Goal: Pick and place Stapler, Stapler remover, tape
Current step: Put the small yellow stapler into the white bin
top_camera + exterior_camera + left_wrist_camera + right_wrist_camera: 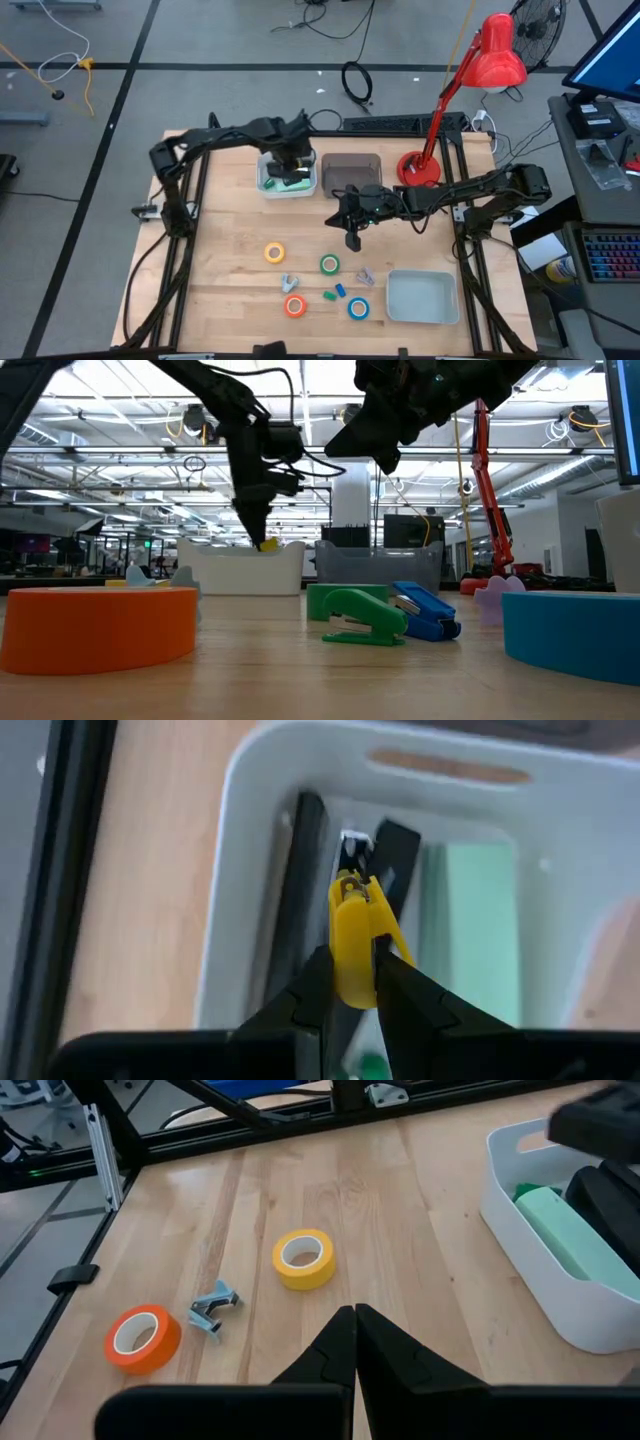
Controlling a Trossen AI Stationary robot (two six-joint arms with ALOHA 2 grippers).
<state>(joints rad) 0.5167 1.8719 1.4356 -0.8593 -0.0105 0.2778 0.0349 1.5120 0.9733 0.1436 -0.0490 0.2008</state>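
From above, the left gripper (pixel 291 170) is hanging over the white bin (pixel 268 186), while the right gripper (pixel 352 238) is hovering in front of the dark grey bin.

At desk level, a green stapler (pixel 362 618) is lying in front of the bin.

The left wrist camera is showing the left gripper pinching a yellow staple remover (pixel 352 942) inside the bin.

The right wrist camera is showing the right gripper fully closed and empty, with yellow tape (pixel 303 1259) and orange tape (pixel 142 1338) lying to the left of the bin.

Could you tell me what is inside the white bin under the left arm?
The white bin holds a pale green block. The left gripper holds a yellow staple remover over it. Anything beneath is hidden.
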